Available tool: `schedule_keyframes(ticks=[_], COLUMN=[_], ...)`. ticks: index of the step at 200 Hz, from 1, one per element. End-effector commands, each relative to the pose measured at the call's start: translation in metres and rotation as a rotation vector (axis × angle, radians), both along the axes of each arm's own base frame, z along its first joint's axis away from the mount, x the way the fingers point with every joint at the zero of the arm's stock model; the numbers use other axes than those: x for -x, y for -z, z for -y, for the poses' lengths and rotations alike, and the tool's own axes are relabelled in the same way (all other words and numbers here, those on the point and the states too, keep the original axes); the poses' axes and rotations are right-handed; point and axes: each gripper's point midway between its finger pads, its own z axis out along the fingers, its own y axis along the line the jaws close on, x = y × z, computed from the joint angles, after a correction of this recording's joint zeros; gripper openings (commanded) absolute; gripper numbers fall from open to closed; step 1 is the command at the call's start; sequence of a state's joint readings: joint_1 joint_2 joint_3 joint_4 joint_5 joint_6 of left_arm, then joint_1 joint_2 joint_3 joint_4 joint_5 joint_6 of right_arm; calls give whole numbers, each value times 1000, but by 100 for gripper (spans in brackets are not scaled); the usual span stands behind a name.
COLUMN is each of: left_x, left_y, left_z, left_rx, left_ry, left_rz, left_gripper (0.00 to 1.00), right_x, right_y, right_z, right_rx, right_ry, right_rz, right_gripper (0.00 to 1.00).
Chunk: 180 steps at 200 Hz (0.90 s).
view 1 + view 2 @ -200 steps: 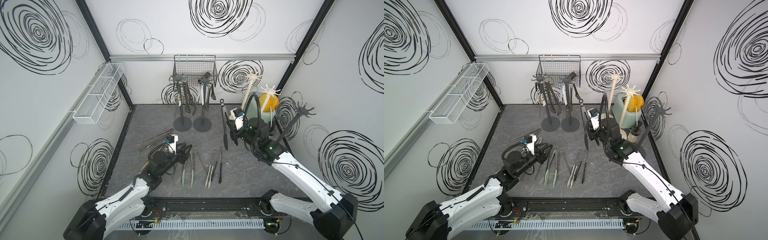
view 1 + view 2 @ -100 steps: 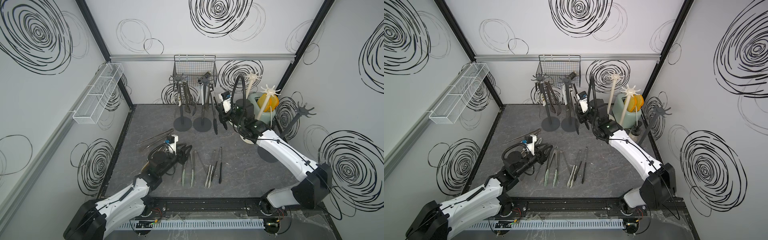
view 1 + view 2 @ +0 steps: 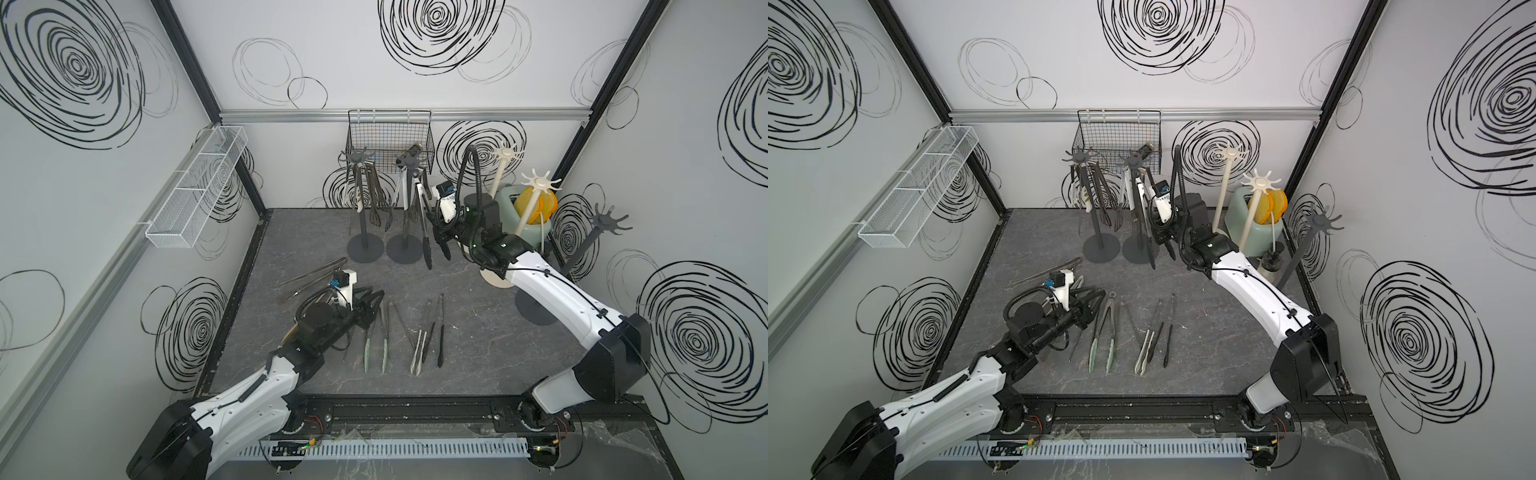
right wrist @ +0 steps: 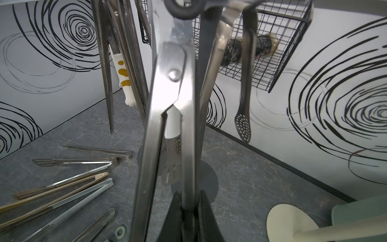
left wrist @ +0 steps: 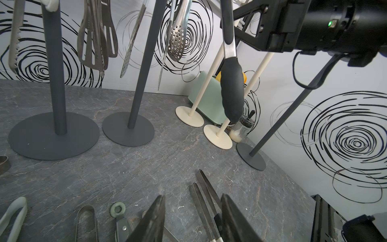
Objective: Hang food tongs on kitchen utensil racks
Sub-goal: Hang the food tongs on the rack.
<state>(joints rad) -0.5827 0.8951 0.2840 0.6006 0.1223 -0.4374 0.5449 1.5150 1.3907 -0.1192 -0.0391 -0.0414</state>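
My right gripper is shut on one arm of steel black-tipped food tongs. These hang upright beside a dark grey kitchen utensil rack, their ring up by its hooks. That rack and its dark grey neighbour both carry hanging tongs. Two cream racks and another dark grey rack stand bare on the right. My left gripper is open, low over several tongs lying on the table.
A black wire basket hangs on the back wall behind the racks. On the left wall is a white mesh tray. A pale green container and a small glass jar sit in the back right corner. More steel tongs lie at the left.
My right arm has carried the black-tipped tongs left and back, from in front of the cream racks to the dark grey rack. The left arm has not moved.
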Motion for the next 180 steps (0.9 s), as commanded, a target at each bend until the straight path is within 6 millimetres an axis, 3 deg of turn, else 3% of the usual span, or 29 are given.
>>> schedule_keyframes(ticks=[1,107,180], left_x=[0,0,0], left_y=[-9,-7,-5], left_z=[1,1,0], left_rx=[18,16,15], left_ry=[5,4,2], left_rz=[39,36,33], left_gripper=[47,47,47], right_x=[-2,-8,-23], right_y=[-26,-23,-6], right_z=[2,-3,1], right_rx=[-43,-53,-53], right_ry=[3,-12,55], right_rz=[46,28,-6], right_gripper=[0,0,0])
